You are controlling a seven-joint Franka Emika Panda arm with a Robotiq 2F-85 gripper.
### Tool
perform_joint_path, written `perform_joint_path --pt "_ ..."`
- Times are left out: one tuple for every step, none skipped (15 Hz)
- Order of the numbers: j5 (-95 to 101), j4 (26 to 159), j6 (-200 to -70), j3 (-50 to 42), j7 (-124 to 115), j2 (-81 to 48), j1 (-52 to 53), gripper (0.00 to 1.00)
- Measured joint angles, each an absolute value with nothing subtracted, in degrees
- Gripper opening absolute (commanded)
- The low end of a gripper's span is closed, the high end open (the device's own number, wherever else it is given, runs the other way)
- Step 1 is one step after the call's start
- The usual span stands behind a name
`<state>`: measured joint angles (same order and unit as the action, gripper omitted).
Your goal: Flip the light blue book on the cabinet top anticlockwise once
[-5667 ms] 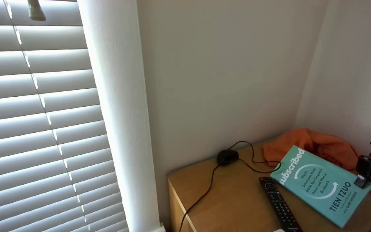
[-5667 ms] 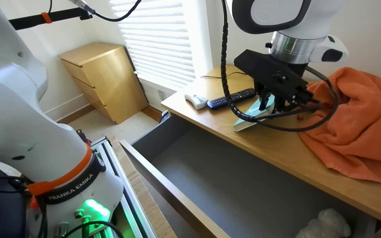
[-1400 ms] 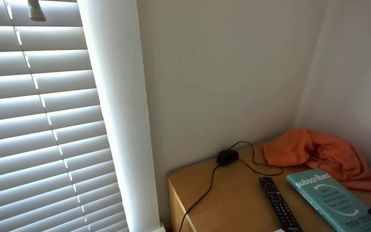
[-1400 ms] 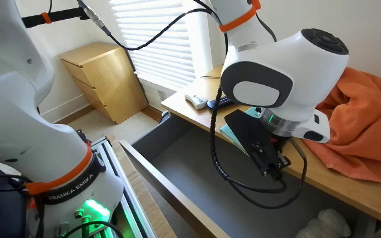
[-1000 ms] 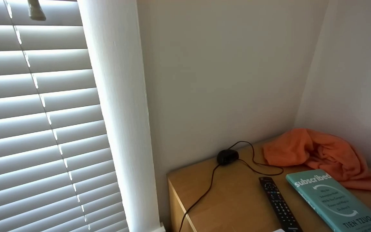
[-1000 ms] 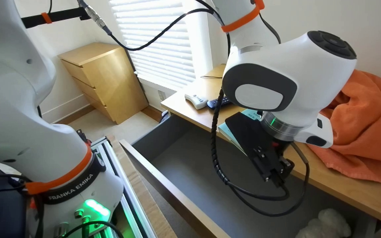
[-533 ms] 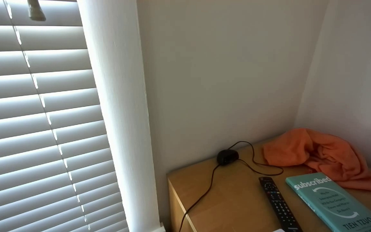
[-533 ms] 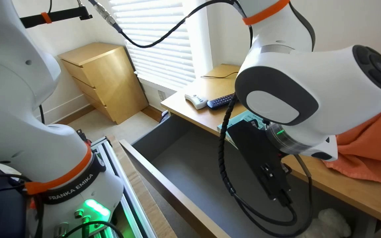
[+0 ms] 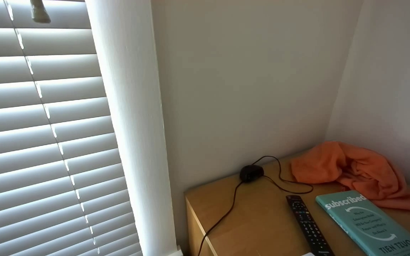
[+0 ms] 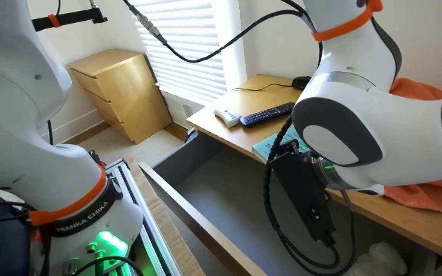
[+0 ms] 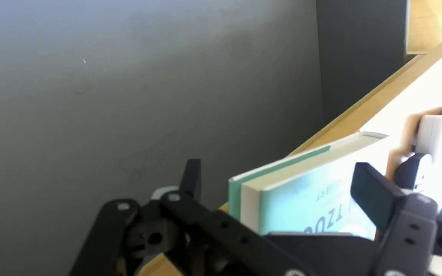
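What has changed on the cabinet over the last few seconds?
The light blue book has turned and shifted toward the open drawer. The gripper, which seemed to hold the book's author-name end, now stands open, also nearer the drawer. The remote and orange cloth stayed put.

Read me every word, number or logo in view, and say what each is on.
"subscribed": on the book.
"TIEN TZUO": on the book.
"FRANKA EMIKA": on the arm base.
Too small or blurred to read surely: the book's smaller print; key marks on the black remote and white handset.
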<state>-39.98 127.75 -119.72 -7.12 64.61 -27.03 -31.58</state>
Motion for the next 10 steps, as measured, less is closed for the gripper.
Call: perform_joint_path --pt "-40.4 126.8 -118.6 -7.3 65.5 -28.2 -31.7 1.00" --pt "-40.8 125.8 -117.6 -7.6 66.3 -29.3 -31.8 1.00" --pt "-41.2 124.9 -116.6 -7.7 67.0 -30.3 -31.9 1.00" --pt "-41.7 124.0 -115.4 -7.9 67.8 -31.2 -32.2 0.98" --pt "-42.2 123.1 -114.0 -7.9 68.5 -32.1 -32.6 0.90" --pt "-42.7 122.1 -112.4 -8.0 69.3 -32.9 -33.0 0.76" --pt "-43.4 121.2 -110.6 -8.0 70.1 -33.6 -33.5 0.72" --pt "-44.0 120.3 -108.8 -8.1 70.6 -34.3 -33.9 0.64" --pt "-44.5 119.5 -107.2 -8.1 71.2 -35.0 -34.4 0.66" --pt "-45.2 118.7 -105.5 -8.3 71.5 -35.5 -34.8 0.77"
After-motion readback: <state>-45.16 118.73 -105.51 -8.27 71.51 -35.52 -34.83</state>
